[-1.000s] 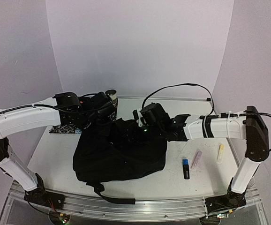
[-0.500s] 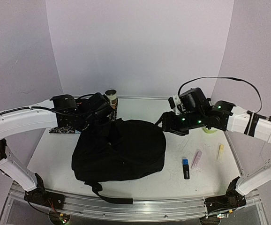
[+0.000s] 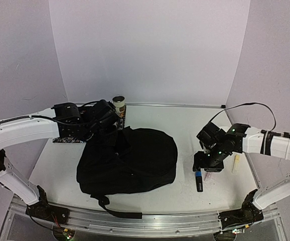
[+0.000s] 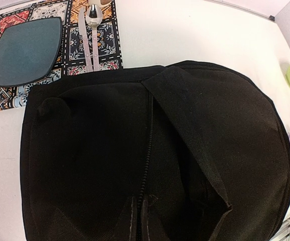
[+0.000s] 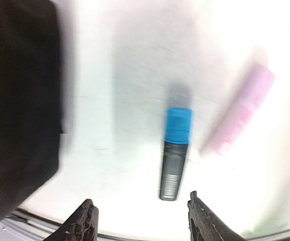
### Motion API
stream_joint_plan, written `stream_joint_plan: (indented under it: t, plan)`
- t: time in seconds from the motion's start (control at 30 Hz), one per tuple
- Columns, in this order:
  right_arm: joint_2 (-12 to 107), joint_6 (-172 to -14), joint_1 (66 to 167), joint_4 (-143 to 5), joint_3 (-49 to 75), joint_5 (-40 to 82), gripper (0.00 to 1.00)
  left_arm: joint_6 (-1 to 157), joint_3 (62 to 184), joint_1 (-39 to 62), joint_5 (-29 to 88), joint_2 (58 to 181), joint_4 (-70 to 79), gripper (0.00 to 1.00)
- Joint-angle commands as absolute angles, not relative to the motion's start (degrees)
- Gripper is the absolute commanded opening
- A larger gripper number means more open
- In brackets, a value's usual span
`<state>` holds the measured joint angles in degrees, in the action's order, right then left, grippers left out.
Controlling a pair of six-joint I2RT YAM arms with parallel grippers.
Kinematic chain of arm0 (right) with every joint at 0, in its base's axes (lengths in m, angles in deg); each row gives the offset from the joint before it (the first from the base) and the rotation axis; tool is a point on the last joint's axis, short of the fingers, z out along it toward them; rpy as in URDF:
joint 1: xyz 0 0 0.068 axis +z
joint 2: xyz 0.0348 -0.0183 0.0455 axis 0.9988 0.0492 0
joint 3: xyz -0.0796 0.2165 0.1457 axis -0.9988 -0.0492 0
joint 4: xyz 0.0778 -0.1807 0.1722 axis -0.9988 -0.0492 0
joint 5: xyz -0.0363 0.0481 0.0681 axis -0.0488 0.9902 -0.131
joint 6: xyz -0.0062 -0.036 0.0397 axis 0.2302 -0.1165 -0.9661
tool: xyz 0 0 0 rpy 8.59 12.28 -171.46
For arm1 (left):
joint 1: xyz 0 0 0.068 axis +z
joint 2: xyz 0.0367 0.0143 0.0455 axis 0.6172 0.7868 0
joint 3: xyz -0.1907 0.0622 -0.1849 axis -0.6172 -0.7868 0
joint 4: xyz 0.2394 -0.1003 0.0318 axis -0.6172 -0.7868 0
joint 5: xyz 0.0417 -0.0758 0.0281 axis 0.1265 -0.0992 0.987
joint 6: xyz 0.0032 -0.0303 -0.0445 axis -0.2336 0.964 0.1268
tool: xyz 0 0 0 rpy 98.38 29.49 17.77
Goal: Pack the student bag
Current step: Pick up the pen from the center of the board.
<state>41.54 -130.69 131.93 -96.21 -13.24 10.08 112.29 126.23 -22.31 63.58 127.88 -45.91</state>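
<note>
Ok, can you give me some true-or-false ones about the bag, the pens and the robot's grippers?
1. The right gripper is open and empty, above the marker. True.
2. The marker has a red cap. False: its cap is blue.
3. A pink tube lies on the table beside the marker. True.
4. The marker is inside the student bag. False: it lies on the table, outside the bag.
5. The spoon lies on the teal plate. False: it lies beside the plate, on the patterned mat.
</note>
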Motion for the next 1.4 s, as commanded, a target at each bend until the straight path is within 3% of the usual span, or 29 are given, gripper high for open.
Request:
stream_joint_plan:
  t: [0.0,0.6,1.07,1.23,1.37]
  plan:
    - [44.0,-131.4,131.5,-100.2,-15.3,8.5,0.61,111.1,126.5,-21.8,66.0,124.9,-43.8,0.00]
    - [56.3,-129.7,130.2,-91.5,-16.9,9.4,0.46,110.5,125.8,-21.8,65.7,123.9,-43.6,0.00]
    - [57.6,-129.9,129.3,-91.0,-18.9,8.4,0.44,110.7,125.8,-21.8,65.6,124.3,-43.5,0.00]
    - [57.9,-129.3,129.3,-89.2,-19.5,9.8,0.27,110.8,126.0,-21.8,65.7,124.5,-43.5,0.00]
    - [56.2,-128.5,129.3,-88.9,-18.3,10.9,0.05,110.9,126.1,-21.8,65.9,124.5,-43.4,0.00]
